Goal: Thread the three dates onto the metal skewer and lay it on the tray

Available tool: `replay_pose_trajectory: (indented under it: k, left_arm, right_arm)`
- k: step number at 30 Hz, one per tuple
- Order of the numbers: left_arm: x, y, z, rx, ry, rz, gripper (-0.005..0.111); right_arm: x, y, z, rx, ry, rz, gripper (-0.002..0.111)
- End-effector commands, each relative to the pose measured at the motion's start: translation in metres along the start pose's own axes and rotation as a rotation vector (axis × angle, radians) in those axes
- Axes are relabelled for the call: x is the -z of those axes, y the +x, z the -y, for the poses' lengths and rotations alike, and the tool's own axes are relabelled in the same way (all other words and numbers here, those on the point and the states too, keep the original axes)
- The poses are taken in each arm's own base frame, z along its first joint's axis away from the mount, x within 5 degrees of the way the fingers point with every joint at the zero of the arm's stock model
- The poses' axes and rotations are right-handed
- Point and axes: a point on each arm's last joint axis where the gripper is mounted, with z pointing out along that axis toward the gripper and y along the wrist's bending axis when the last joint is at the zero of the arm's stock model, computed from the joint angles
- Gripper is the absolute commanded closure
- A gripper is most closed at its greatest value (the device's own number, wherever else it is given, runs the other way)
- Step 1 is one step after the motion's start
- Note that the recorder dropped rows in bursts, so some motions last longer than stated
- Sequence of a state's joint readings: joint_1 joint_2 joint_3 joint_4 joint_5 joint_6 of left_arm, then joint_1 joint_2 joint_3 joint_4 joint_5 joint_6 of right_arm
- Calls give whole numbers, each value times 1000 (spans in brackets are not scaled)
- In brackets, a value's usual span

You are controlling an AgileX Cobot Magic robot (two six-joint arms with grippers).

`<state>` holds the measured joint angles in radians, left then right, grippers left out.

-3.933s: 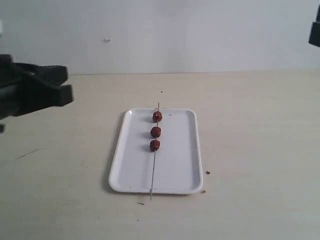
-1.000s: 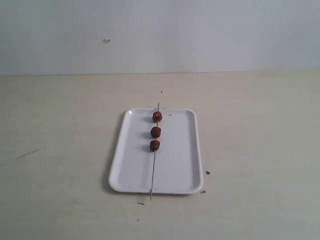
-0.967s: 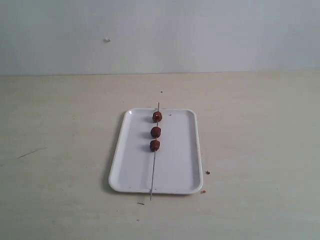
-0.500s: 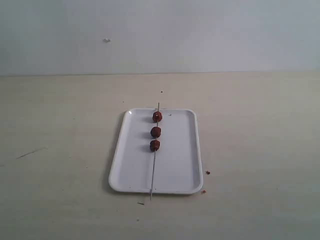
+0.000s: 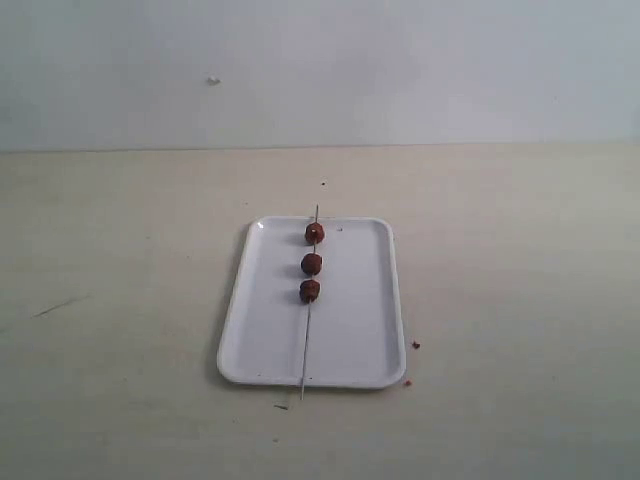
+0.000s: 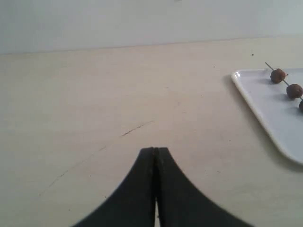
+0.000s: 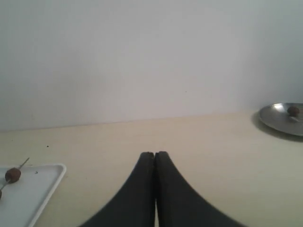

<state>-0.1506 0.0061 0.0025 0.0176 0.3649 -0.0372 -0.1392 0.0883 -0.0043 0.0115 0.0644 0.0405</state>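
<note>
The white tray (image 5: pixel 350 330) lies mid-table with the metal skewer (image 5: pixel 305 345) resting lengthwise on it, its ends poking just past both short rims. The three dates (image 5: pixel 312 263) sit threaded along the skewer's far half, spaced slightly apart. Neither arm shows in the exterior view. In the left wrist view my left gripper (image 6: pixel 155 150) is shut with nothing in it, well off to the side of the tray (image 6: pixel 265 106), where dates (image 6: pixel 278 75) show on the skewer. My right gripper (image 7: pixel 154 154) is likewise shut on nothing, away from the tray (image 7: pixel 33 191) and one date (image 7: pixel 13 174).
Tiny brown crumbs (image 5: pixel 415 345) lie on the beige table beside the tray's near right corner. A faint dark scratch (image 5: pixel 55 306) marks the table at the left. A round metal plate (image 7: pixel 284 118) holding a small brown lump stands far to the right, seen only from the right wrist.
The black left arm and the right arm's corner, both in the exterior view 3.9 s ago, have left that view. Tray, skewer and dates have not moved.
</note>
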Motion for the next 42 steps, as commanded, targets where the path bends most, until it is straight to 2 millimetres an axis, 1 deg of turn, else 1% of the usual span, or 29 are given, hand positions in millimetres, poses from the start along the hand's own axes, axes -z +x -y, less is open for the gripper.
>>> replay_pose_trajectory:
  k: [1,4,42]
  left_arm:
    - [1,-2,0,-3,-3,18,107]
    - [1,-2,0,-3,-3,18,107]
    - [1,-2,0,-4,-4,18,107]
  right_arm:
    - [1,11,1,16,15,-110,108]
    - [2,19,2,9,20,-202,108]
    - [2,19,1,-1,18,-199,108]
